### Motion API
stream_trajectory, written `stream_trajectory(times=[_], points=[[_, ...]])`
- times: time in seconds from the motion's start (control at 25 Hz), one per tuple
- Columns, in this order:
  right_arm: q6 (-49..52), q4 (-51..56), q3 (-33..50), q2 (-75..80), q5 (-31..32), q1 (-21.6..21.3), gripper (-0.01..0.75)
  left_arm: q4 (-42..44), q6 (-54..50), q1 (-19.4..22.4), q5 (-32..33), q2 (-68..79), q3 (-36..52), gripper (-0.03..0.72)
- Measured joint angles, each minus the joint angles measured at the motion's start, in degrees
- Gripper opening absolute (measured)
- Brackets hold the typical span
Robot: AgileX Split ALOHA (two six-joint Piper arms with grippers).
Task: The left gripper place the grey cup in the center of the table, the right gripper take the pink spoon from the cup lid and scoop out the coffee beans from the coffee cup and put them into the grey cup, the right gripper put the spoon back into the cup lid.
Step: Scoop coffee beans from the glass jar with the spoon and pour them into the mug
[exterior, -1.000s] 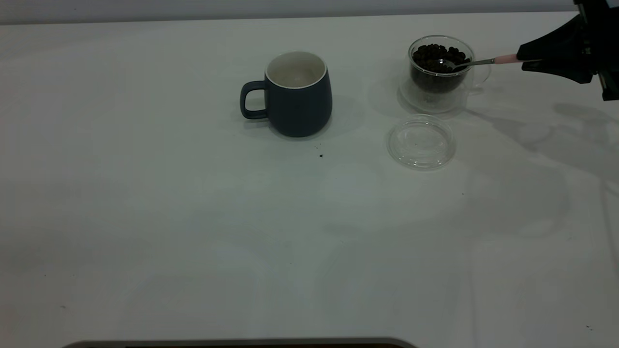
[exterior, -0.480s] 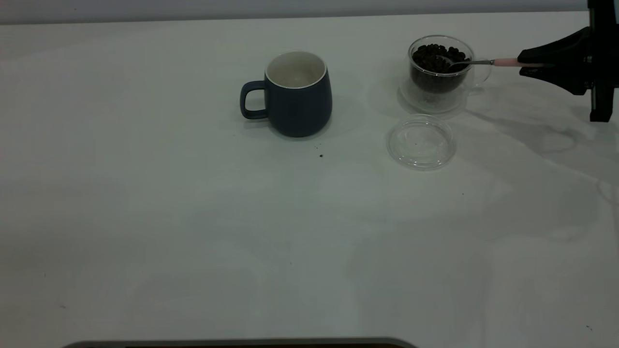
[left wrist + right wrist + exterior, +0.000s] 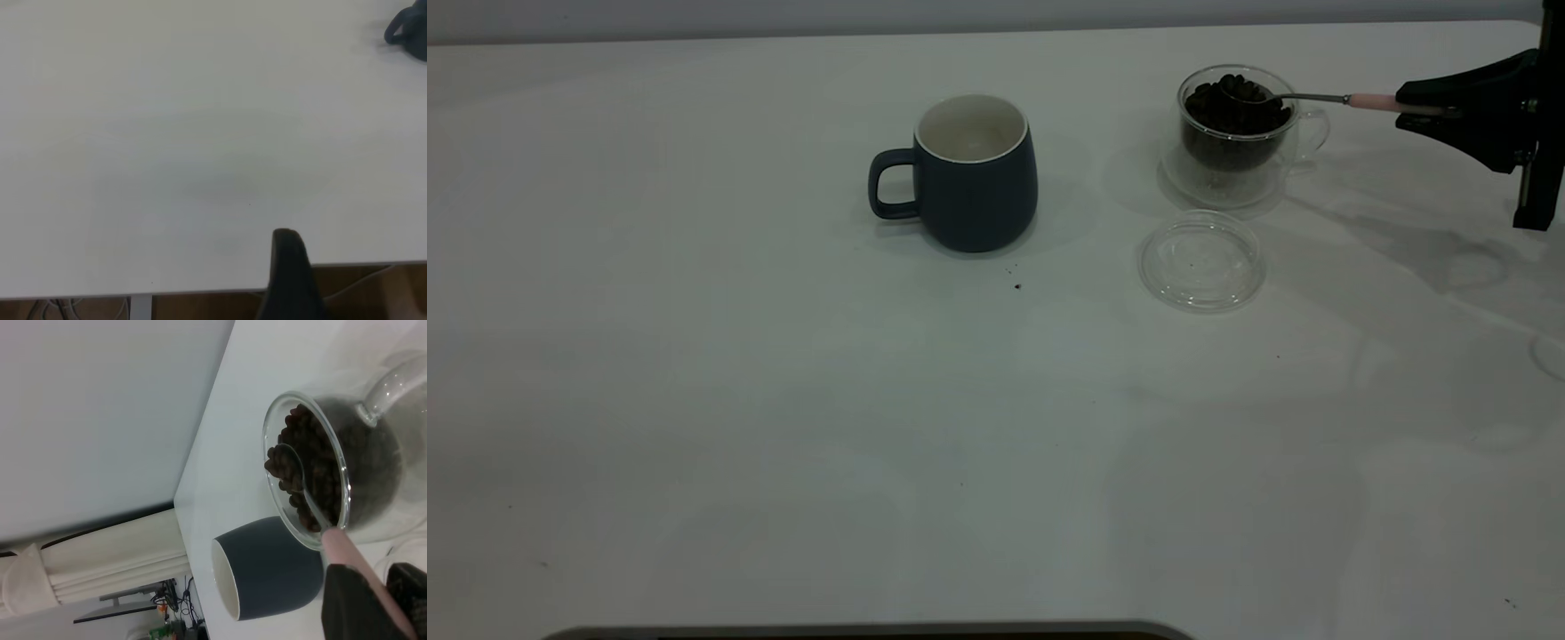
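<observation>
The grey cup (image 3: pixel 974 173) stands upright near the middle of the white table (image 3: pixel 783 400), handle to the left; it also shows in the right wrist view (image 3: pixel 267 567). The clear coffee cup (image 3: pixel 1236 133) with coffee beans (image 3: pixel 1232 111) stands at the back right. My right gripper (image 3: pixel 1427 111) is shut on the pink spoon (image 3: pixel 1369 101) by its handle. The spoon's metal bowl sits at the cup's rim with beans in it (image 3: pixel 285 463). The cup lid (image 3: pixel 1200 260) lies empty in front of the coffee cup. The left gripper's one finger (image 3: pixel 288 273) shows at the table's edge.
A few dark specks (image 3: pixel 1017 285) lie on the table in front of the grey cup. A dark rounded edge (image 3: pixel 871 631) runs along the near side of the table.
The right gripper has turned and tipped the spoon's bowl up. The spoon bowl rose from among the beans to the coffee cup's rim.
</observation>
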Motion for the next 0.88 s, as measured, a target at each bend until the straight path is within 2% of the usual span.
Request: stream_trajectory(times=[0.2,0.64,0.88], points=[[0.6,-0.3,0.0,0.0,0.0,1.5,0.112,0.0,0.0,0.0,0.0,0.0,0.0,0.565],[1.6,0.0,-0.2,0.0,0.0,10.3,0.112,0.0,0.0,0.0,0.0,0.0,0.0,0.565],[1.8,0.0,-0.2,-1.4,0.0,12.9,0.112,0.0,0.0,0.0,0.0,0.0,0.0,0.565]])
